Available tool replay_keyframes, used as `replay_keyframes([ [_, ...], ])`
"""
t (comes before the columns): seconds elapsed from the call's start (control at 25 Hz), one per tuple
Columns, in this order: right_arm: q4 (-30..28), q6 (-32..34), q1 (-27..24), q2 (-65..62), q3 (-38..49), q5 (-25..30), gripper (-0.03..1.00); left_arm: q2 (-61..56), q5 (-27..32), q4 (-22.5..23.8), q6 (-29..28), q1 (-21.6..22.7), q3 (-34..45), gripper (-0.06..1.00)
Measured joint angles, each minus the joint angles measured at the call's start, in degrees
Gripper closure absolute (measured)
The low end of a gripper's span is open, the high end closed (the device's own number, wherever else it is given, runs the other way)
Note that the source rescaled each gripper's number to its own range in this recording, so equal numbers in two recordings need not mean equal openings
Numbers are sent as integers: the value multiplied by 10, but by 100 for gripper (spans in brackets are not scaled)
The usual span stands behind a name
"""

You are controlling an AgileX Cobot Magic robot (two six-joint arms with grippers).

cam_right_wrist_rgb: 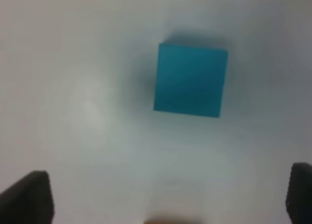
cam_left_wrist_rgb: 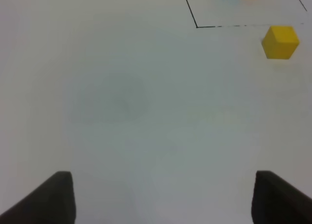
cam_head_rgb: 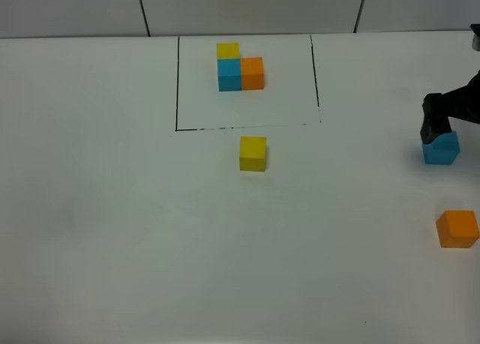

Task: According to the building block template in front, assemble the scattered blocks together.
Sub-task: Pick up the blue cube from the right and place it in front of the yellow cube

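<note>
Jaws spread and empty, the right pincer (cam_right_wrist_rgb: 165,193) hangs just short of the blue cube (cam_right_wrist_rgb: 191,80).

No readable text or labels appear anywhere.

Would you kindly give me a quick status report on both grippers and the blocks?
Left gripper open, empty. Right gripper open at blue cube, not gripping. Yellow cube, orange cube loose, apart from template. Nothing in the way.
</note>
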Motion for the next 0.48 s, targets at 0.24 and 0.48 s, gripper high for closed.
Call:
replay_keyframes([
  [0.24,11,-13,0,28,-5,-22,-2,0,0,0,0,0,0,35],
  [0.48,9,-3,0,49,-5,-78,-1,2,0,0,0,0,0,35],
])
